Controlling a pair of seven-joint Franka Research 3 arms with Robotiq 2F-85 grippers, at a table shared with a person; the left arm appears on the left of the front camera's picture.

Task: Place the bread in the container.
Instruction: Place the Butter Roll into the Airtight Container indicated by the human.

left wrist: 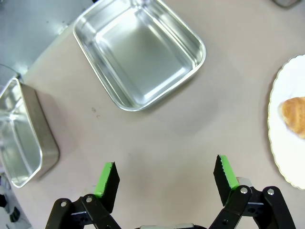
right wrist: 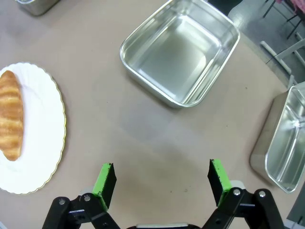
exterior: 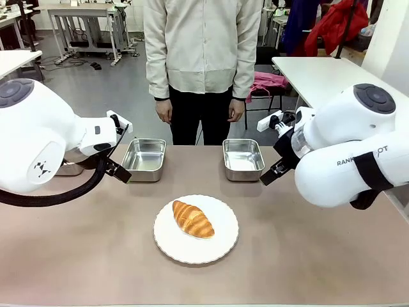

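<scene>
on the plate (exterior: 220, 248), bread (exterior: 193, 219) lies well apart from both wide-open end effectors (left wrist: 165, 163) (right wrist: 161, 165).

light: bright, even, overhead | shadows: soft, faint under plate (exterior: 192, 249) | glare: pale sheen inside trays (exterior: 144, 158) | focus: sharp; bread (left wrist: 294, 117) slightly soft at frame edge | distortion: wrist views bowed

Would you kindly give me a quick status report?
Left gripper, right gripper open, empty. Croissant on plate. Steel trays empty, nothing blocking them.
</scene>
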